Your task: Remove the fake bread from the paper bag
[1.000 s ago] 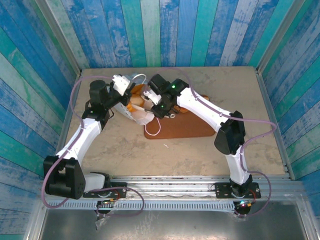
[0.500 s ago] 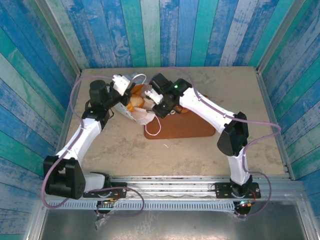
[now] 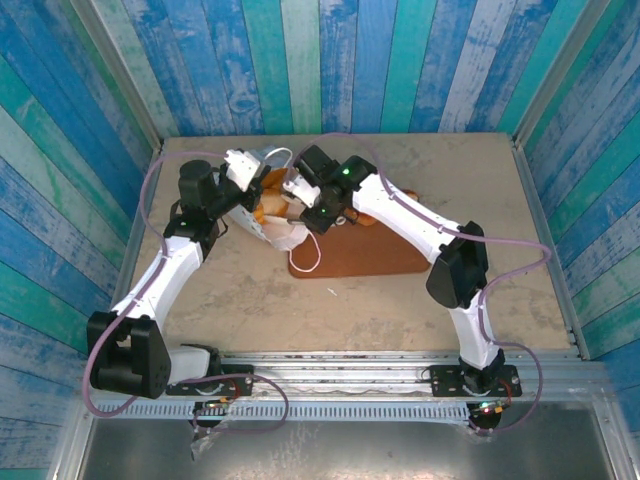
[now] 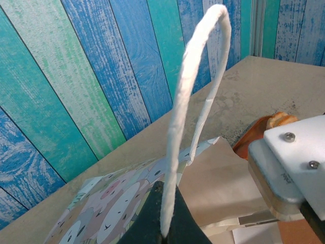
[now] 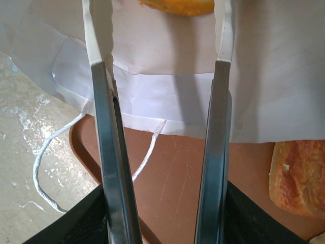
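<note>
Your left fingers point(image 4: 152, 223) are closed tight on the upper white cord handle point(image 4: 190, 91) of the paper bag point(image 4: 117, 198), and the loop stands up from the pinch. The paper bag lies on its side near the far edge of the table point(image 3: 450, 180), left of the middle. Its open end rests over the far left corner of the reddish-brown tray point(image 3: 370, 255). The second handle point(image 5: 144, 157) trails from the bag's rim across the tray's edge onto the table.

Your right fingers point(image 5: 99, 35) are at the bag's mouth, partway open, with their pads lying against the white paper. A piece of the orange fake bread point(image 5: 177, 6) sits between the tips. It is narrower than the gap, so nothing is clamped. More glossy rolls point(image 3: 268, 208) show inside the bag. One crusty loaf point(image 5: 299, 175) lies on the tray, just beside the bag's rim.
</note>
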### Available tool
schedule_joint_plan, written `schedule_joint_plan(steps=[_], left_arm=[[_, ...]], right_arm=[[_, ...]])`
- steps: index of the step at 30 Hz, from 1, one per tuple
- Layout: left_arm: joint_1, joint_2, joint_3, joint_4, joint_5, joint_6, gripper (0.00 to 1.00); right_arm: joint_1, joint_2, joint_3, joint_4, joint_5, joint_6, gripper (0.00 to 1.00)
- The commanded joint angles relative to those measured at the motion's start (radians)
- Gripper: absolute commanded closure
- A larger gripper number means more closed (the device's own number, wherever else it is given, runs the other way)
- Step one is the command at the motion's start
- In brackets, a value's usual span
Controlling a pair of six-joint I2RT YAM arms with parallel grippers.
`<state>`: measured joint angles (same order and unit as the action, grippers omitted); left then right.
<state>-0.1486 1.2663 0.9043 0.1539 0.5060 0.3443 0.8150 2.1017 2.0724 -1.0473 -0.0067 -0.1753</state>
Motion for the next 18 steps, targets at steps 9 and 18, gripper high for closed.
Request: schedule_joint_plan(steps=[9, 18], left_arm=[[0.0, 0.023, 0.05, 0.014, -0.004, 0.021, 1.0], [-0.001, 0.021, 0.059, 0.005, 0.0, 0.025, 1.0]], right_arm=[[0.008, 0.057, 0.07, 0.018, 0.023, -0.095, 0.46], [0.008, 0.1, 0.12, 0.021, 0.06, -0.138, 0.45]])
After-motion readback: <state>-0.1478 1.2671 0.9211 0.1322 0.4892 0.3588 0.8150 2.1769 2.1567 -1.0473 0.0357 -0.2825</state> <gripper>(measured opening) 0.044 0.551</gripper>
